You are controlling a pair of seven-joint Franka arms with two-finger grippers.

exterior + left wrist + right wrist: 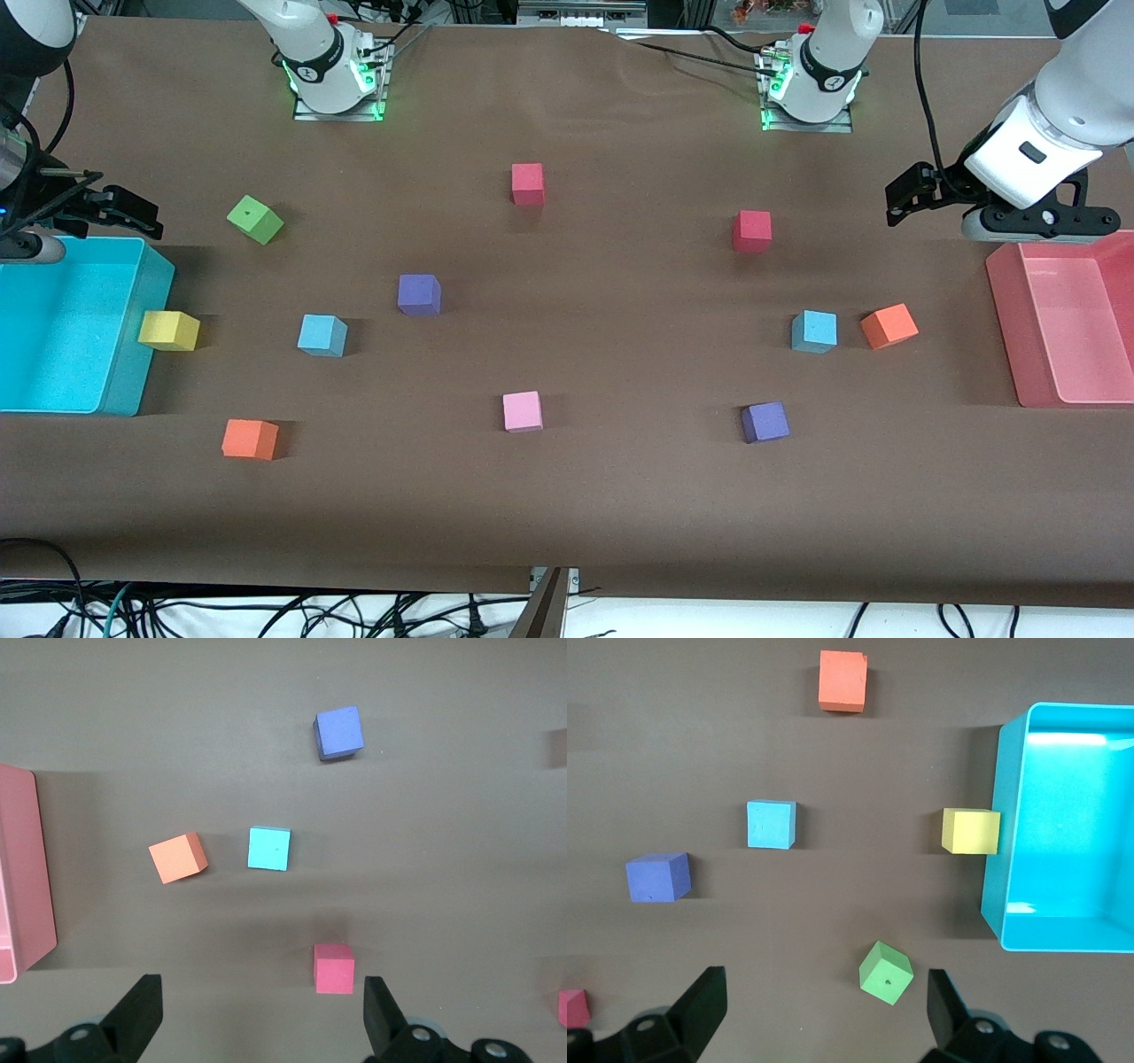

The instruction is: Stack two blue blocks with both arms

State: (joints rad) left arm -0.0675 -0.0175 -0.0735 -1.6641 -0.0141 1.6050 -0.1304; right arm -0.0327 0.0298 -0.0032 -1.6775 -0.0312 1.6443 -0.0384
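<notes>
The table [567, 496] is covered with a matte brown sheet, flat and unwrinkled. Scattered on it are small foam cubes with soft, slightly rounded edges.

The two blue blocks lie well apart. One blue block [322, 335] sits toward the right arm's end, between a yellow cube [168, 330] and a purple cube [418, 294]; the yellow cube rests against the outer wall of a glossy cyan plastic bin [133, 354] at that edge of the table. The other blue block [814, 331] sits toward the left arm's end, just beside an orange cube [888, 325] but not touching it. Both blue blocks lie flat on the sheet, each alone.

A smooth pink plastic tray [1005, 328] with rounded corners stands at the left arm's edge of the table. Other cubes: a tilted green one [255, 219], two red ones [527, 183] [751, 230], a pale pink one [522, 411], a second orange one [249, 439] and a second purple one [765, 422], the last three nearer the front edge.

The left gripper [904, 202] hangs in the air over the table close to the pink tray's corner, fingers [142, 1014] spread wide, nothing between them. The right gripper [133, 213] hangs over the cyan bin's corner, fingers [704, 1005] likewise wide apart and empty.
</notes>
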